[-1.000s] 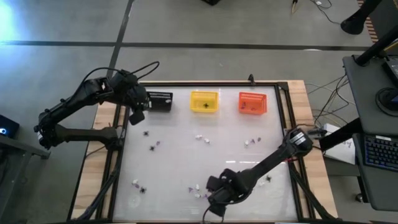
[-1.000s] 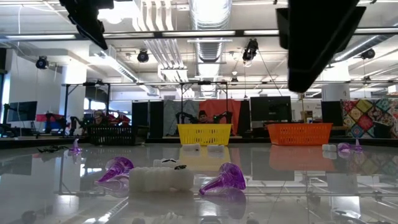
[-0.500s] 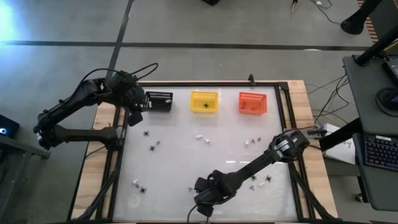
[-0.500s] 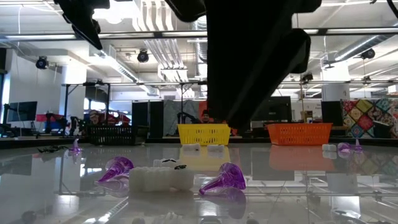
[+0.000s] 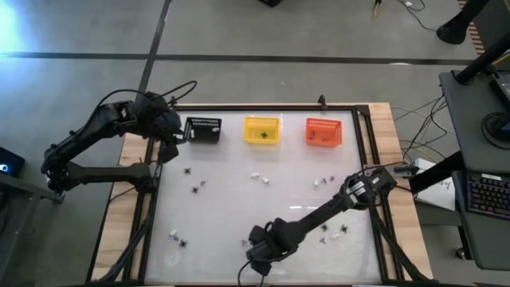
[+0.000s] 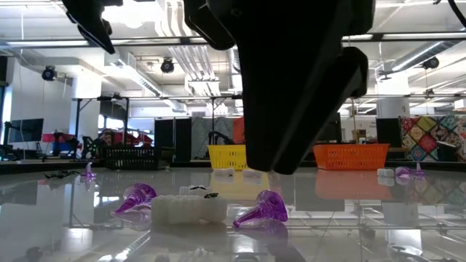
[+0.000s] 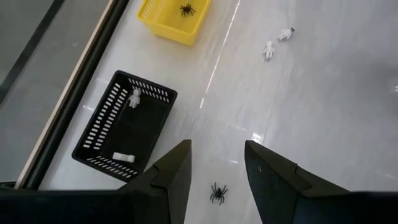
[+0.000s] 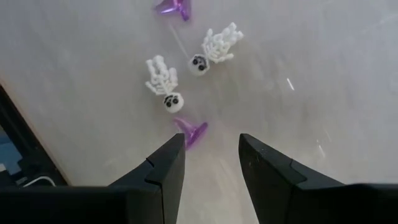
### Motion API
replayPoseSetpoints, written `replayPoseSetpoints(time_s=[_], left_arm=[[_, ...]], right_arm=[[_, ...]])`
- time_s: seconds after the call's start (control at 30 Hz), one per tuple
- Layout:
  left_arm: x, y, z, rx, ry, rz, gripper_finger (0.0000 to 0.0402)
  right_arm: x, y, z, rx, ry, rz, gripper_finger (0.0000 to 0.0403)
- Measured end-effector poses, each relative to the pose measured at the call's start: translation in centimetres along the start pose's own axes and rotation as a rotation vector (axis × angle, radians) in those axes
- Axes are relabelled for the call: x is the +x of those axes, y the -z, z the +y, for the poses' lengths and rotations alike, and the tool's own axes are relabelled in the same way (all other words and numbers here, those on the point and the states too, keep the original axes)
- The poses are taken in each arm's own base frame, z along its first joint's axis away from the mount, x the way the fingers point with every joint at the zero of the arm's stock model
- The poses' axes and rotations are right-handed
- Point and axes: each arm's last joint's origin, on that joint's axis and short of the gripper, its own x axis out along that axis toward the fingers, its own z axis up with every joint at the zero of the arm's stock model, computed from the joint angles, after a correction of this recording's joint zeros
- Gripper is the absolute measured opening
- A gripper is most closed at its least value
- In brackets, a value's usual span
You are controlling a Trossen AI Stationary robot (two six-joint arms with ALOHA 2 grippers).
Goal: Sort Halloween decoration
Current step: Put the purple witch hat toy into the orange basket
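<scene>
Tiny trinkets lie scattered on the white table: black spiders (image 5: 188, 170), white skeletons (image 5: 256, 176) and purple bits (image 5: 198, 189). My right gripper (image 5: 256, 257) hangs open near the table's near edge. In its wrist view its fingers (image 8: 211, 158) stand above a purple bit (image 8: 191, 132), with two white skeletons (image 8: 165, 84) just beyond. My left gripper (image 5: 165, 145) is open beside the black basket (image 5: 203, 128), above a spider (image 7: 217, 193). The black basket (image 7: 124, 124) holds white bits, and the yellow basket (image 7: 177, 18) holds a spider.
Three baskets stand in a row along the far edge: black, yellow (image 5: 262, 129) and orange (image 5: 323, 131). A raised frame (image 5: 366, 159) borders the table. More trinkets lie toward the right side (image 5: 319, 182) and the near left corner (image 5: 177, 237).
My right gripper has shifted slightly toward the table's left and lowered, coming over the cluster of white and purple bits. My left gripper has drifted slightly toward the table's left. No trinket has moved.
</scene>
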Motion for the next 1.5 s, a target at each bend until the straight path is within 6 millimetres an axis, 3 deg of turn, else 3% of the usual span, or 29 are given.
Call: replayPoseSetpoints(time_s=[0.37,0.87,1.5], left_arm=[[-0.3,0.2,-0.1,-0.013,-0.002,-0.012,0.0132],[-0.3,0.1,-0.1,-0.013,-0.002,-0.012,0.0132],[-0.3,0.2,-0.1,-0.003,-0.003,-0.014,0.0132]], right_arm=[[0.1,-0.3,-0.2,0.067,-0.014,0.018,0.0144],[0.1,-0.3,-0.1,0.394,-0.021,0.019,0.0144],[1.5,0.3,-0.1,0.442,-0.046,0.009,0.0144]])
